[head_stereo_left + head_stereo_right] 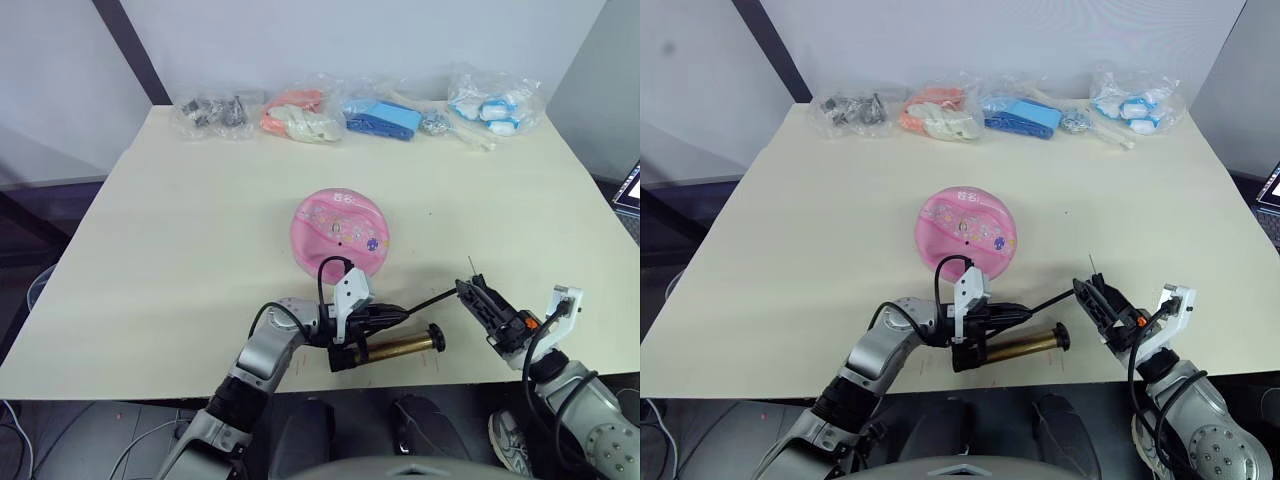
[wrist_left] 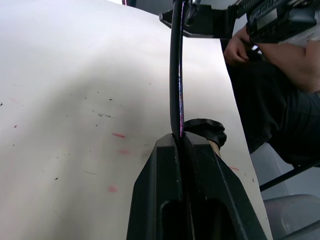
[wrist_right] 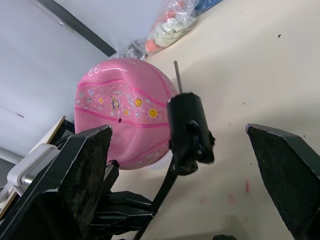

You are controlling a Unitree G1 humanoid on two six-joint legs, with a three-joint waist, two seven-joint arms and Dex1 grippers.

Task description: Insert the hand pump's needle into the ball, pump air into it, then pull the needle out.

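The pink ball (image 1: 340, 232) sits mid-table, its small black valve hole (image 3: 121, 120) on the side turned toward the right gripper. The hand pump's bronze tube (image 1: 400, 347) lies near the front edge, just below my left gripper (image 1: 403, 311). That gripper is shut on the thin black hose (image 2: 175, 75). The hose runs right to a black fitting (image 3: 190, 130) tipped with the silver needle (image 3: 176, 75), which points up, short of the ball. My right gripper (image 3: 179, 129) stands open, its pads (image 3: 85, 175) wide on either side of the fitting without touching it.
Several clear bags of small parts line the far edge (image 1: 213, 113) (image 1: 300, 118) (image 1: 385, 118) (image 1: 490, 105). The table's front edge (image 1: 150, 385) runs right under both arms. A person's hand (image 2: 237, 50) shows past the table's edge.
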